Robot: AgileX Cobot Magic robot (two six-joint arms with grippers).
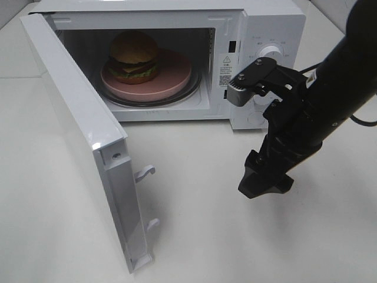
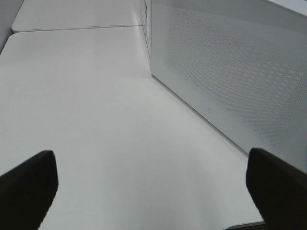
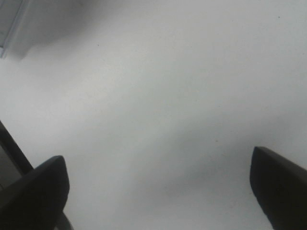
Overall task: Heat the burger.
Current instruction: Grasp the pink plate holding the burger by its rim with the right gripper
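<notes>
The microwave door (image 1: 88, 147) stands open; inside the microwave (image 1: 265, 35) the burger (image 1: 134, 56) sits on a pink plate (image 1: 177, 79). The right tool (image 1: 265, 180) gapes empty above the table (image 1: 206, 242), well apart from the burger. The left tool (image 2: 153, 187) gapes empty too.

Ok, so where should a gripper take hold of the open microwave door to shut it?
Probably the door at its free edge, near the latch hooks, coming from its outer left side: it stands wide open, hinged at the microwave's left, so that edge is exposed.
</notes>
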